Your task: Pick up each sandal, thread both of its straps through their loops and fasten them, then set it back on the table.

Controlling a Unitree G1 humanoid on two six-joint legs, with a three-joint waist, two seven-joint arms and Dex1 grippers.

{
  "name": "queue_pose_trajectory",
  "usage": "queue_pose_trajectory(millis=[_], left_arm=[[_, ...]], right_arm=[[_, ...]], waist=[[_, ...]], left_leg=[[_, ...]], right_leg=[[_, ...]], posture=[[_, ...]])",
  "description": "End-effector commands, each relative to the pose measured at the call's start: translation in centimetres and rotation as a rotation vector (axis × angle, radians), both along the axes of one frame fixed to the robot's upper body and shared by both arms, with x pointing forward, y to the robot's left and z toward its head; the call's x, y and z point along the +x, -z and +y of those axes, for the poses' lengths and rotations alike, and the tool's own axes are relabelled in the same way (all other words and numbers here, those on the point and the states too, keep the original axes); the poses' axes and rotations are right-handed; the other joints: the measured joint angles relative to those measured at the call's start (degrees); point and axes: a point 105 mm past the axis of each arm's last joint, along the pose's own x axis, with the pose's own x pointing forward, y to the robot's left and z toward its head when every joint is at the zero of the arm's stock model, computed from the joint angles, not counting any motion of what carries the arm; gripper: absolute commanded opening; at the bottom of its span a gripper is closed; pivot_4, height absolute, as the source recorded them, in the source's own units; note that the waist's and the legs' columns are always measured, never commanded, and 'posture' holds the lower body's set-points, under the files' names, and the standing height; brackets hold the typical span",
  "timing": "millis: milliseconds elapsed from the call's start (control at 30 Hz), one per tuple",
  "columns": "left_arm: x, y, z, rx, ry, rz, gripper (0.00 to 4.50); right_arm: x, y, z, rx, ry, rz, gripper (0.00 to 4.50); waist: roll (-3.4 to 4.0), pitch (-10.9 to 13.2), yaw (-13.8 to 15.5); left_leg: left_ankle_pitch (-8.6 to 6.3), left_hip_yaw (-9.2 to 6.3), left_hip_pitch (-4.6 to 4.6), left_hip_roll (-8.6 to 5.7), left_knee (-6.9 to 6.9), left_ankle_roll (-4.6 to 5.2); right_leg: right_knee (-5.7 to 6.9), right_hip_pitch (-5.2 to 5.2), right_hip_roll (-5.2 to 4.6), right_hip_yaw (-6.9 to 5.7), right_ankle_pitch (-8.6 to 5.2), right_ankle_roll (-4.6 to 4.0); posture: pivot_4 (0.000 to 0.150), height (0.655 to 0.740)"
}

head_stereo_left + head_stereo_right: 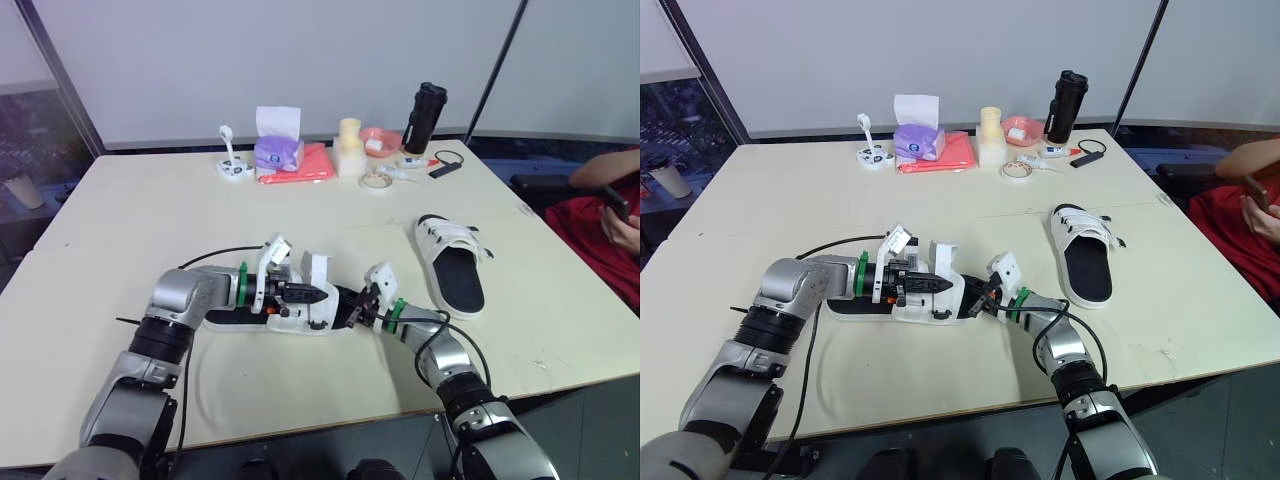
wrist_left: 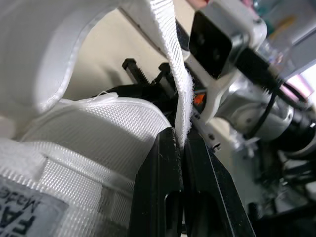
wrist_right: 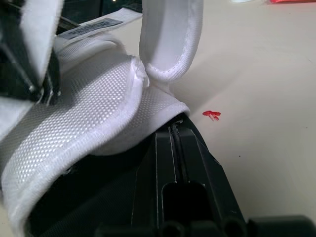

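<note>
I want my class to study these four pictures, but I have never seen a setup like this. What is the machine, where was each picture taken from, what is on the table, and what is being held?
This is a humanoid robot with two arms, each ending in a gripper of two black fingers. The two wide pictures come from cameras in its head, looking down over a pale table. The two close-ups come from cameras on its wrists. Two white sandals lie on the table: the near sandal between the arms, and the far sandal to the robot's right. A black bottle and a tissue pack stand at the back. The left gripper is shut on the near sandal's white strap. The right gripper is shut at that sandal's edge; whether it grips it is unclear.
</note>
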Motion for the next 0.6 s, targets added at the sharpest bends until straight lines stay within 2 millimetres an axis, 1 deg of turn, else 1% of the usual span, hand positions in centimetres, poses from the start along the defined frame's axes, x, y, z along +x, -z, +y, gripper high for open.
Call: queue_pose_trajectory(millis=[33,167,267,400,467,533,600], left_arm=[[-0.5,-0.5,-0.2,0.008,0.047,-0.054,0.05],[-0.7,-1.3,-0.4,-0.012,0.07,-0.108,0.05],[-1.3,-1.8,-0.5,-0.024,0.112,-0.117,0.05],[-2.4,-0.5,0.0,0.069,0.189,-0.157,0.05],[-2.3,0.3,0.4,0.122,0.194,-0.187,0.05],[-2.2,0.5,0.6,0.138,0.193,-0.205,0.05],[-2.0,0.2,0.6,0.12,0.182,-0.207,0.05]], right_arm=[[-2.7,9.4,-4.2,-0.191,0.174,0.326,0.0],[-2.7,9.4,-4.2,-0.191,0.175,0.327,0.0],[-2.6,9.4,-4.2,-0.192,0.175,0.327,0.0],[-2.6,9.3,-4.2,-0.191,0.175,0.326,0.0],[-2.5,9.3,-4.2,-0.191,0.175,0.326,0.0],[-2.5,9.3,-4.1,-0.191,0.175,0.326,0.0],[-2.5,9.4,-4.1,-0.191,0.173,0.326,0.0]], waist=[[0.0,0.0,0.0],[0.02,-0.01,0.0],[0.01,-0.01,0.02],[0.06,-0.04,-0.01],[0.08,-0.05,0.0],[0.08,-0.06,0.01],[0.09,-0.06,0.01]], left_leg=[[0.0,0.0,0.0,0.0,0.0,0.01],[-0.02,0.0,-0.01,0.0,-0.01,0.03],[-0.03,0.01,-0.07,0.0,-0.01,0.04],[-0.03,0.01,-0.1,0.0,-0.05,0.05],[-0.03,0.02,-0.1,0.0,-0.08,0.05],[-0.04,0.03,-0.11,0.0,-0.09,0.05],[-0.04,0.03,-0.13,0.0,-0.1,0.06]], right_leg=[[-0.01,-0.01,0.0,0.0,0.0,0.0],[-0.03,-0.03,-0.01,0.0,0.0,0.0],[-0.04,-0.14,-0.04,0.0,0.04,-0.06],[-0.04,-0.24,-0.04,0.0,0.06,-0.1],[-0.04,-0.28,-0.06,0.0,0.06,-0.11],[-0.05,-0.31,-0.07,0.0,0.09,-0.16],[-0.12,-0.34,-0.08,0.0,0.13,-0.22]], posture=[[0.15,0.74],[0.15,0.74],[0.15,0.74],[0.15,0.74],[0.15,0.74],[0.15,0.74],[0.15,0.74]])
